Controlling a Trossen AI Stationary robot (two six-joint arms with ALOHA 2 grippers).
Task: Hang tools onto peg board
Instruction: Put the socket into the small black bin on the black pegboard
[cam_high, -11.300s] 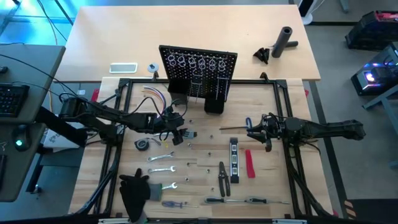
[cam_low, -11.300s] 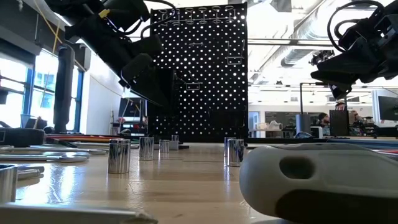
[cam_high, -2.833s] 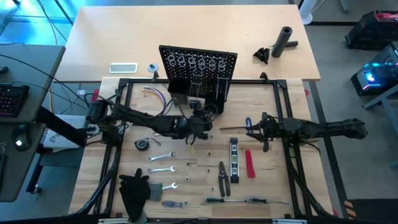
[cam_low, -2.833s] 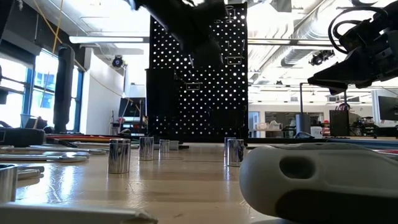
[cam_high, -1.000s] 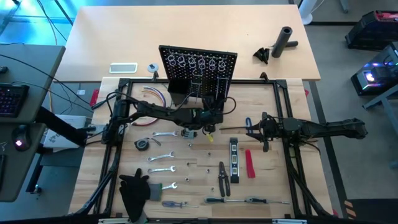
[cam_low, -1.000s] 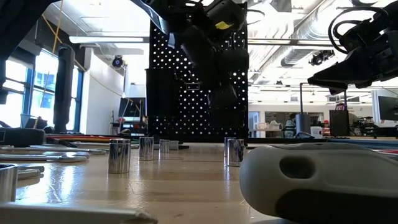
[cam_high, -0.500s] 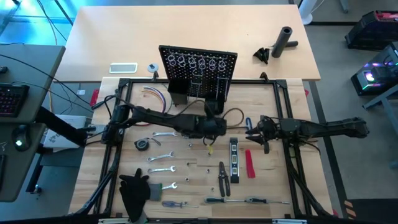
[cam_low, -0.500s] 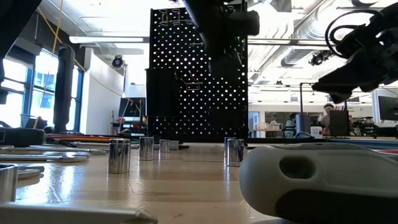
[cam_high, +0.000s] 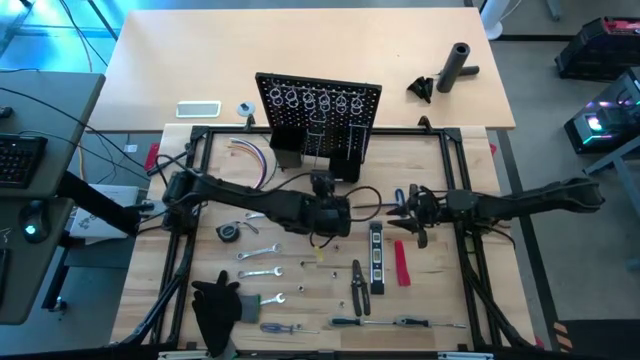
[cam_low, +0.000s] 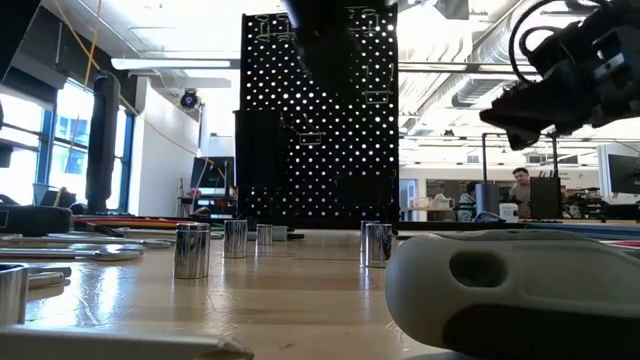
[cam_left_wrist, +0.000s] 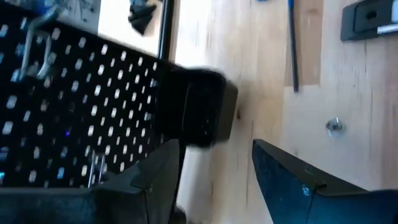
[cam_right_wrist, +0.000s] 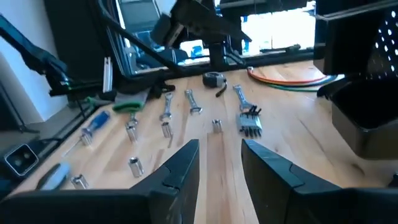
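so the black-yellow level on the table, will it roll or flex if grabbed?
The level looks like a long straight bar lying flat, so it probably stays rigid and won't roll. A grip near one end would likely let it swing or tilt.

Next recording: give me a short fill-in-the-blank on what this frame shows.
1. The peg board stands upright with a row of silver ____ near its top.
2. The left end effector is open and holds ____.
3. The red-handled tool lies beside the black-yellow ____.
4. The bundle of coloured wires lies on the peg board's ____ side in the high view.

Missing words: rings; nothing; level; left
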